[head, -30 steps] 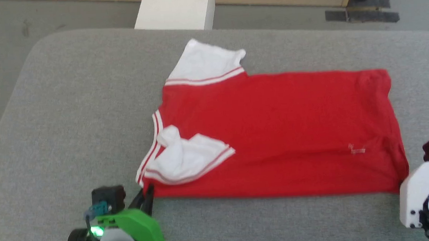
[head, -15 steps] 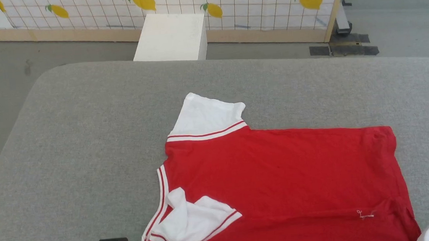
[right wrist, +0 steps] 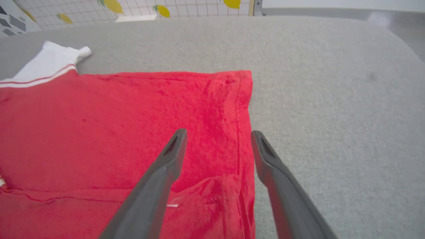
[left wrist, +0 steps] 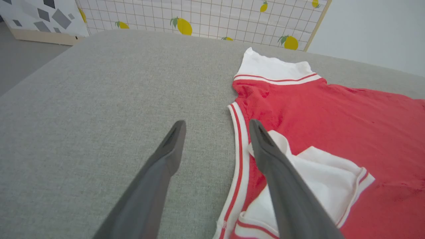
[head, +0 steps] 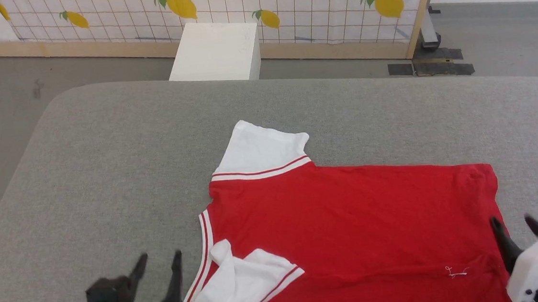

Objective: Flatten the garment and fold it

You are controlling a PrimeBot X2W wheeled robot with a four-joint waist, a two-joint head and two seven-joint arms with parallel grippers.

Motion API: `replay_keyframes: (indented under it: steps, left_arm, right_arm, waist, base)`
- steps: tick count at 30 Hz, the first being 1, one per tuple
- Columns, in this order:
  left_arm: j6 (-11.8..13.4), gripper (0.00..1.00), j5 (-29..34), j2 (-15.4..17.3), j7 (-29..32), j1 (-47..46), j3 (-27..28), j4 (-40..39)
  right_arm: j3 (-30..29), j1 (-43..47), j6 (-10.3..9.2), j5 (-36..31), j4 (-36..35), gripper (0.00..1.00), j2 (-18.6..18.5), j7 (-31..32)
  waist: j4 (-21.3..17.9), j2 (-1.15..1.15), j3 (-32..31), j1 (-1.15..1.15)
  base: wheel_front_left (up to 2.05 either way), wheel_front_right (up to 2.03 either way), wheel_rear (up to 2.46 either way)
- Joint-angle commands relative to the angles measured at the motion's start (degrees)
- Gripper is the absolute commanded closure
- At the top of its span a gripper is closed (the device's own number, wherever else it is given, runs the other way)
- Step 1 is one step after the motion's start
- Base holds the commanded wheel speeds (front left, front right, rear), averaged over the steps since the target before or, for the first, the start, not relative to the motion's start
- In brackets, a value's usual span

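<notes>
The red garment (head: 351,226) lies spread on the grey table (head: 106,159), collar end to the left. One white sleeve (head: 259,149) sticks out at the far side, and the near white sleeve (head: 241,283) is folded back onto the red body. My left gripper (head: 157,260) hovers open just left of the striped collar edge (left wrist: 240,159), holding nothing. My right gripper (head: 512,225) is open over the hem's near right corner (right wrist: 232,186), nothing between its fingers. In the left wrist view the left gripper (left wrist: 215,127) straddles the bare table and the collar trim. The right gripper (right wrist: 217,136) straddles the hem edge.
A white block (head: 215,52) stands on the floor beyond the table's far edge. Behind it is a lemon-print screen (head: 286,5) in a wooden frame. The table's rounded left corner (head: 54,105) drops off to grey floor.
Both grippers have opened and let go of the garment's near edge, and both have risen. The head camera tilted up, so the garment sits lower in the picture.
</notes>
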Motion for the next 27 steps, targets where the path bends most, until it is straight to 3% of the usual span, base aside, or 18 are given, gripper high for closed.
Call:
replay_keyframes:
  steps: [1,6,11,17,23,27]
  left_arm:
    - [-0.17,0.00,1.30,0.27,-1.11,-1.35,1.07,-0.80]
    - [-1.72,0.00,6.66,-0.89,-2.18,-3.09,5.98,-7.35]
    - [-5.60,0.00,12.16,-2.69,-2.21,-4.14,10.22,-12.14]
    - [-10.58,0.00,14.02,-1.27,-0.46,-11.46,9.88,-9.09]
    - [-15.98,0.00,13.92,2.42,10.94,-25.92,7.16,-3.16]
    - [-17.85,0.00,11.40,4.60,21.68,-35.79,4.89,3.22]
  right_arm:
    - [1.70,-0.96,-0.08,0.46,-0.91,0.00,-1.25,-4.41]
    - [4.08,-1.15,-0.08,-0.55,-2.11,0.00,-3.37,-21.23]
    - [5.04,-1.51,-0.08,-3.21,-3.57,0.00,-2.12,-28.93]
    - [5.27,-3.04,-0.08,-5.04,-6.62,0.00,0.29,-30.55]
    - [6.41,-4.98,-0.08,-5.85,-9.90,0.00,1.91,-29.46]
    - [7.38,-6.60,-0.08,-4.44,-10.58,0.00,2.80,-28.28]
  waist:
    - [-0.10,0.00,-0.20,0.00]
    - [-0.98,0.00,0.36,0.00]
    - [-3.06,0.00,3.36,0.00]
    - [-6.80,0.00,9.46,0.00]
    - [-11.13,0.00,15.75,0.00]
    - [-13.95,0.00,19.26,0.00]
  base:
    - [0.00,0.00,0.00]
    - [0.00,0.00,0.00]
    - [0.00,0.00,0.00]
    - [0.00,0.00,0.00]
    - [0.00,0.00,0.00]
    - [0.00,0.00,0.00]
